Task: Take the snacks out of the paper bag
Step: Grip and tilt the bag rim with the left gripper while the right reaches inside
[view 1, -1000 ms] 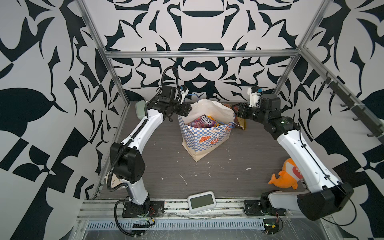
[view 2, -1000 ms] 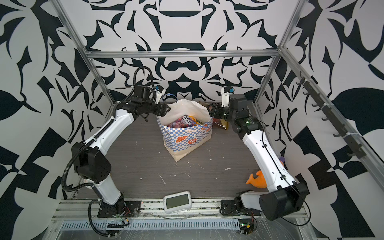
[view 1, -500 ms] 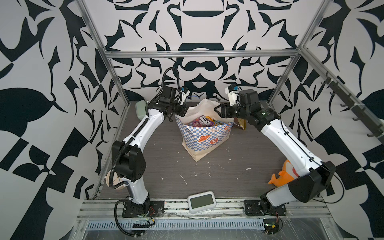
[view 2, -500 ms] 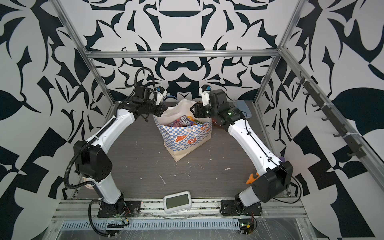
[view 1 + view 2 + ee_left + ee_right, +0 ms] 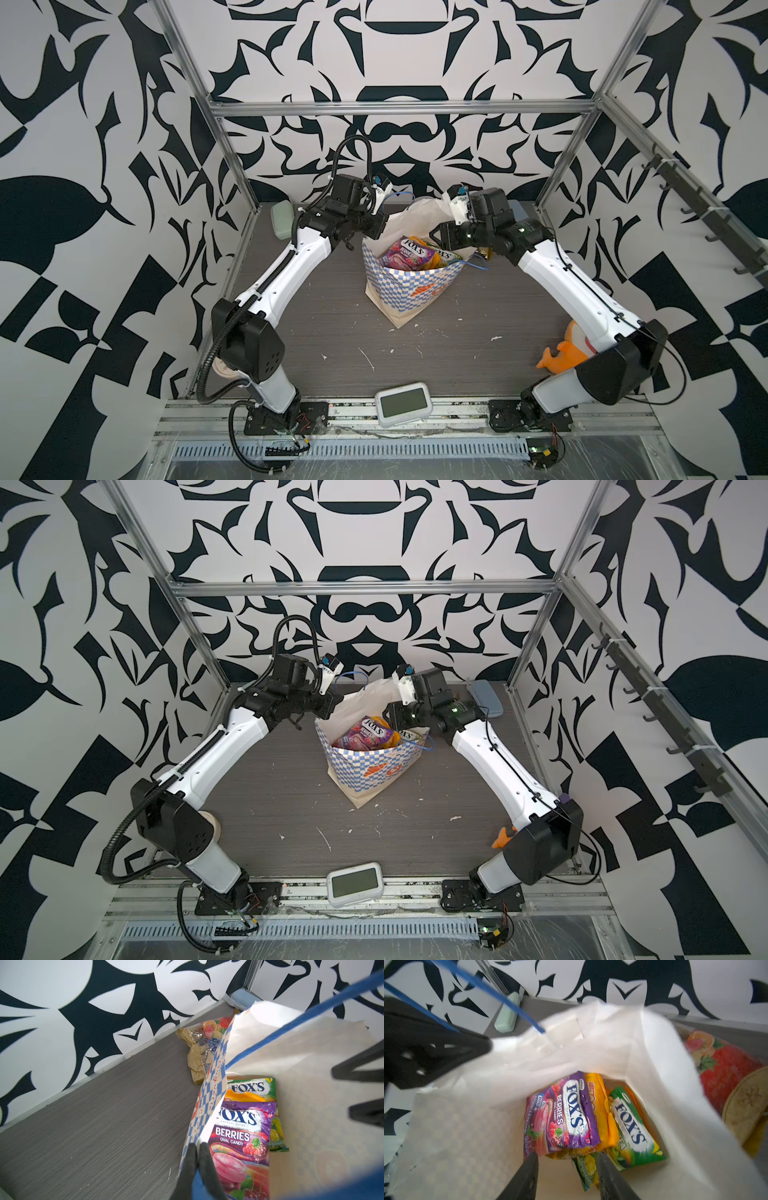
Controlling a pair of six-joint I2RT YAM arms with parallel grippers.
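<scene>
The paper bag [image 5: 411, 291] [image 5: 365, 771] stands upright mid-table with its mouth open. Inside lie snacks: a purple FOX'S packet [image 5: 571, 1109] [image 5: 239, 1126] [image 5: 405, 253], a yellow-orange packet [image 5: 598, 1105] and a green FOX'S packet [image 5: 631, 1126] [image 5: 251, 1086]. A red-gold fruit-print packet [image 5: 199, 1043] [image 5: 726, 1068] lies on the table outside, behind the bag. My left gripper [image 5: 196, 1147] [image 5: 368, 237] is shut on the bag's left rim. Over the bag's mouth my right gripper [image 5: 568, 1157] [image 5: 436, 239] stands open, with nothing between its fingers, just above the packets.
An orange plush shark [image 5: 561, 353] lies at the right by the right arm's base. A white display device [image 5: 403, 403] sits at the front edge. A pale green case [image 5: 281, 218] and a grey-blue case [image 5: 484, 696] lie in the back corners.
My left gripper has shut on the bag's rim. The right arm has swung left from beside the bag to over its mouth.
</scene>
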